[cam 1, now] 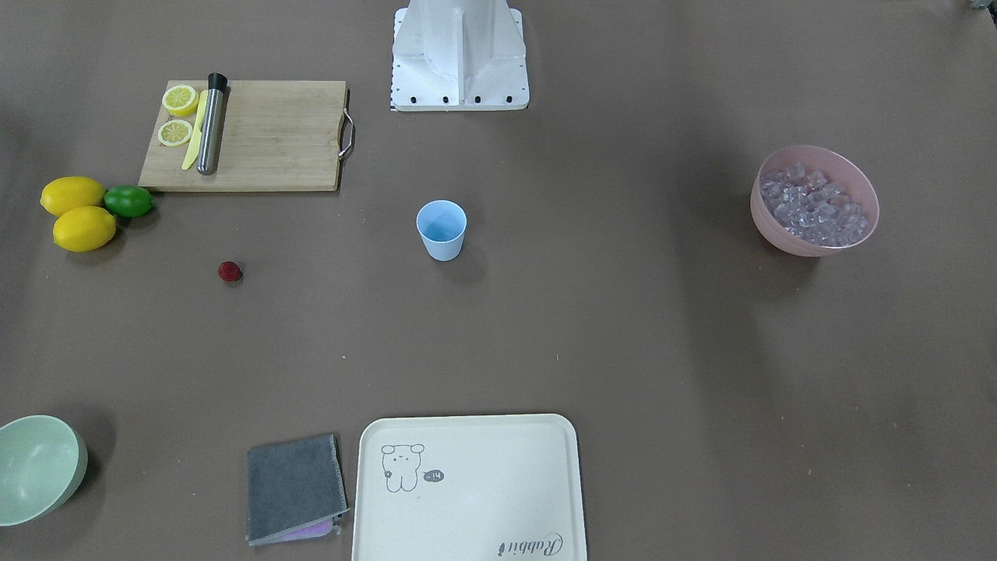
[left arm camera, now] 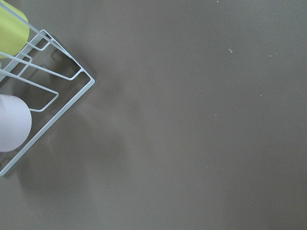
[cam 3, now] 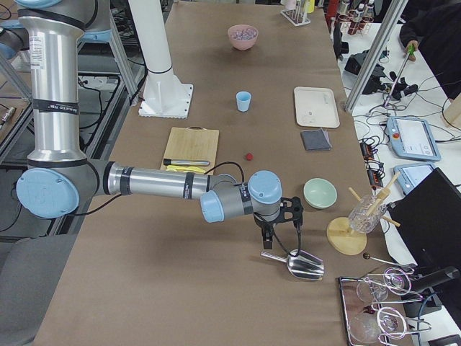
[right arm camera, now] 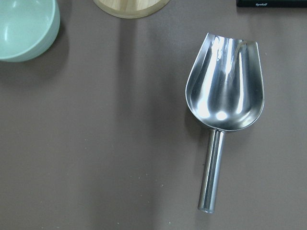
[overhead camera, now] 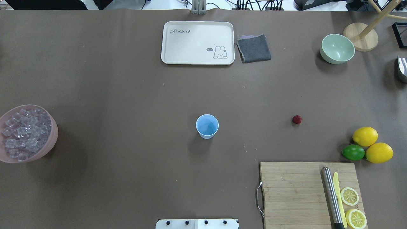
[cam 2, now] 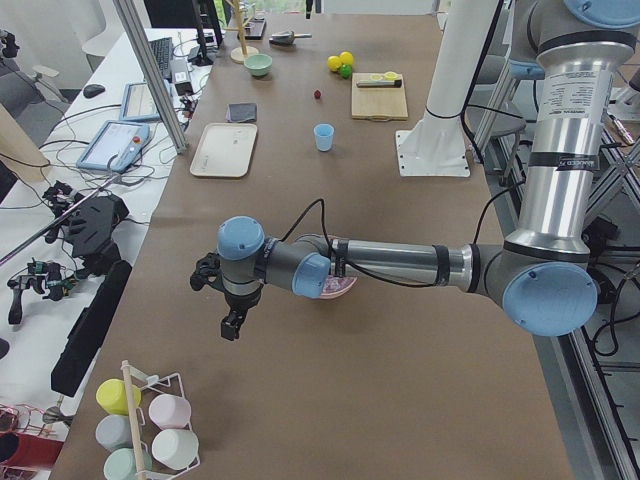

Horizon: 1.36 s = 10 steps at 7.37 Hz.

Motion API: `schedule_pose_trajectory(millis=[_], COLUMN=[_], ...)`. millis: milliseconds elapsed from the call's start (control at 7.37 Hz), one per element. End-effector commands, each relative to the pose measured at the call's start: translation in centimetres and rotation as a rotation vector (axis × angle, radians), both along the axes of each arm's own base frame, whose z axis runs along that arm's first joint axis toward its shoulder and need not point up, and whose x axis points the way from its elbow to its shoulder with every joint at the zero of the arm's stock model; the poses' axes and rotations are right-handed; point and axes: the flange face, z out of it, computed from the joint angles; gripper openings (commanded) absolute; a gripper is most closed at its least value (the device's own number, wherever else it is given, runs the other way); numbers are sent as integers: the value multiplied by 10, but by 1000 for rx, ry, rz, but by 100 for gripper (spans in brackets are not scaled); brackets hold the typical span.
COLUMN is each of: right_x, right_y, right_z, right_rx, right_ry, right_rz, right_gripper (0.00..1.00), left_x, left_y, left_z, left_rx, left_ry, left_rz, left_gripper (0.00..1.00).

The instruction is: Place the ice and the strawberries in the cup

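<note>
1. The cup (cam 1: 442,228) stands mid-desk (cam 1: 623,351), apparently empty. The ice (cam 1: 814,204) is piled in the pink bowl (cam 1: 762,218) on the robot's left. The strawberry (cam 1: 230,271) lies loose on its right.
2. The right gripper (cam 3: 268,244) hangs over the scoop (right arm camera: 225,96). The left gripper (cam 2: 232,325) hovers clear of the desk. Both are open.
3. Judged step: the outset. Next, probably a square grasp of the scoop's handle.

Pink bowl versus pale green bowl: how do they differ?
The pink bowl is heaped with ice; the green bowl is empty. The pink bowl sits far on the robot's left; the green bowl sits on its right, beyond the lemons. Both are round, plain bowls, standing upright; the pink one is larger.
</note>
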Motion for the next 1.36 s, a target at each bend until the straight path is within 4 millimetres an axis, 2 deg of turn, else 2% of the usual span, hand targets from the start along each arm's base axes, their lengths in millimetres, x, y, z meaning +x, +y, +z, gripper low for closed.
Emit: schedule_pose_trajectory(millis=[0, 543, 679, 815, 950, 1086, 1222], right_x=[0, 0, 0, 0, -1, -1, -3], right_y=[0, -1, -1, 0, 0, 4, 8], right_z=[-2, -2, -2, -1, -1, 2, 4], right_rx=[5, 7, 8, 12, 10, 6, 22], right_ry=[-1, 2, 2, 4, 2, 0, -3], right_rz=[1, 2, 1, -5, -7, -9, -12], right_gripper=[100, 100, 100, 100, 100, 100, 100], left_x=[-1, -1, -1, -2, 5, 8, 30], left_y=[3, 7, 7, 8, 37, 51, 56], left_z=[3, 2, -8, -39, -49, -63, -88], left_rx=[-4, 0, 16, 47, 41, 65, 108], left_ry=[-1, 6, 9, 22, 33, 39, 73], left_rz=[-1, -2, -6, -38, -47, -42, 12], left_gripper=[98, 98, 98, 98, 98, 97, 97])
